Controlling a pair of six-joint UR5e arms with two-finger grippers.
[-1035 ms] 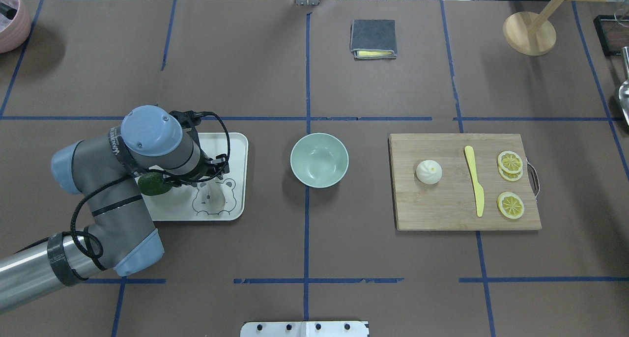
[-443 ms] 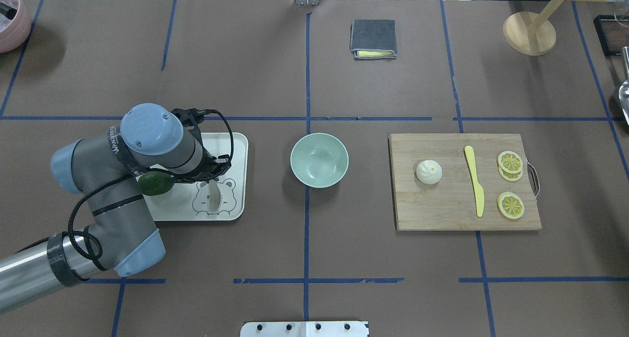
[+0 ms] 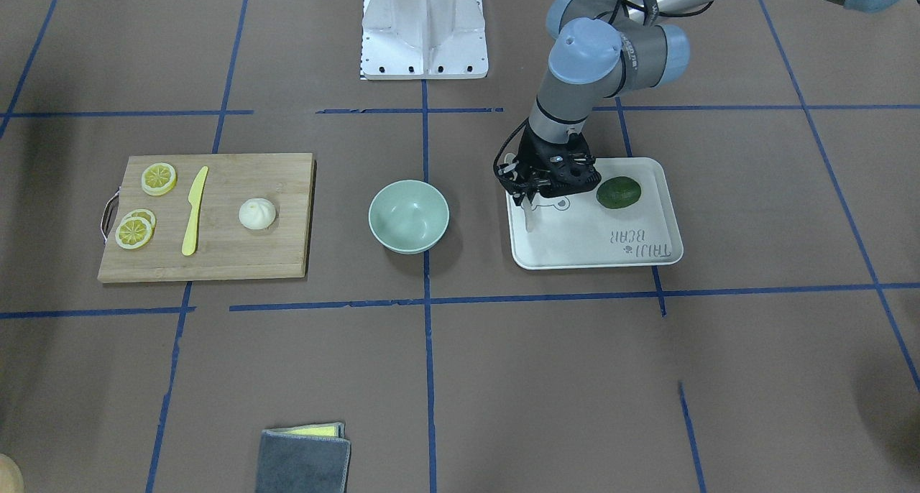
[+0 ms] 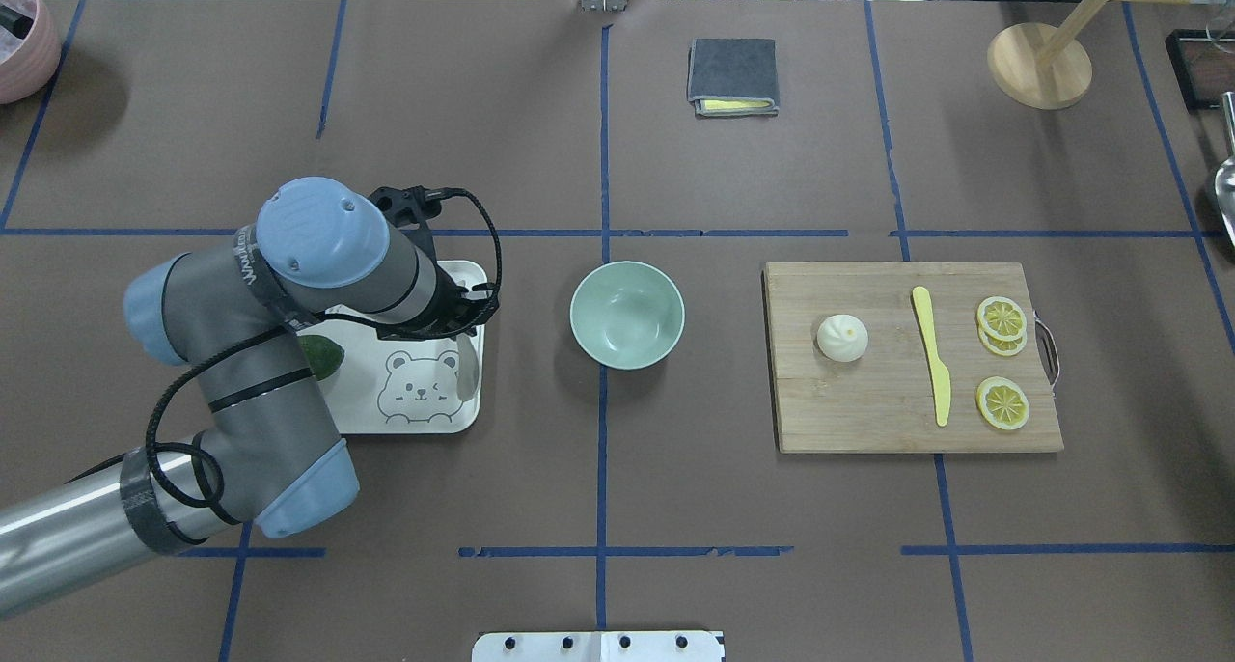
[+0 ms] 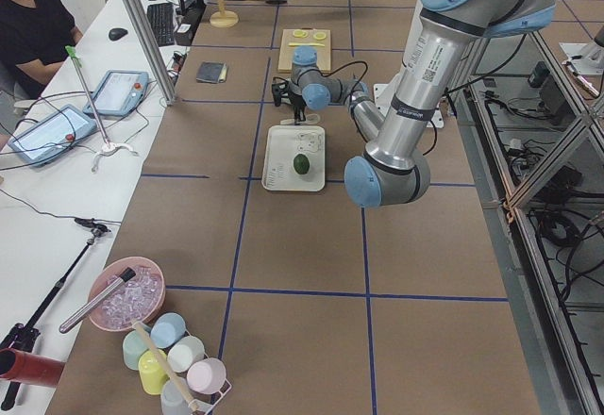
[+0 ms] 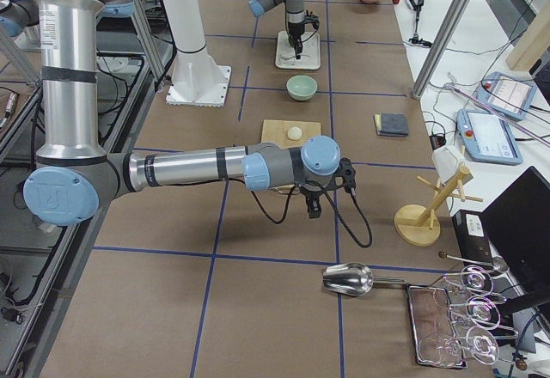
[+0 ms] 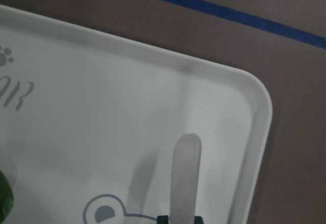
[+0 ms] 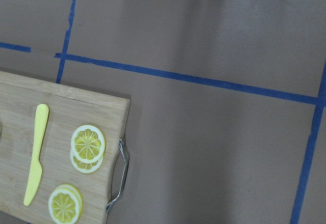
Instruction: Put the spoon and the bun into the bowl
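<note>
My left gripper [image 4: 455, 332] is shut on the pale beige spoon [image 4: 468, 371] and holds it over the right edge of the white bear-print tray [image 4: 357, 392]. In the left wrist view the spoon [image 7: 186, 175] sticks out from the jaws above the tray's corner [image 7: 102, 132]. The empty mint-green bowl [image 4: 627, 315] stands to the right of the tray, apart from the gripper. The white bun [image 4: 842, 338] lies on the wooden cutting board [image 4: 868, 401]. My right gripper [image 6: 314, 206] hovers beyond the board's handle end; I cannot tell if it is open or shut.
A dark green avocado [image 3: 618, 192] lies on the tray beside the left gripper. A yellow plastic knife [image 4: 932, 353] and lemon slices [image 4: 1001, 319] lie on the board. A folded grey cloth [image 4: 732, 75] lies at the far middle, a wooden stand [image 4: 1039, 64] at the far right.
My left arm has moved right with the spoon, from over the tray's bear print to the tray's right edge, nearer the bowl. Bun and bowl have not moved.
</note>
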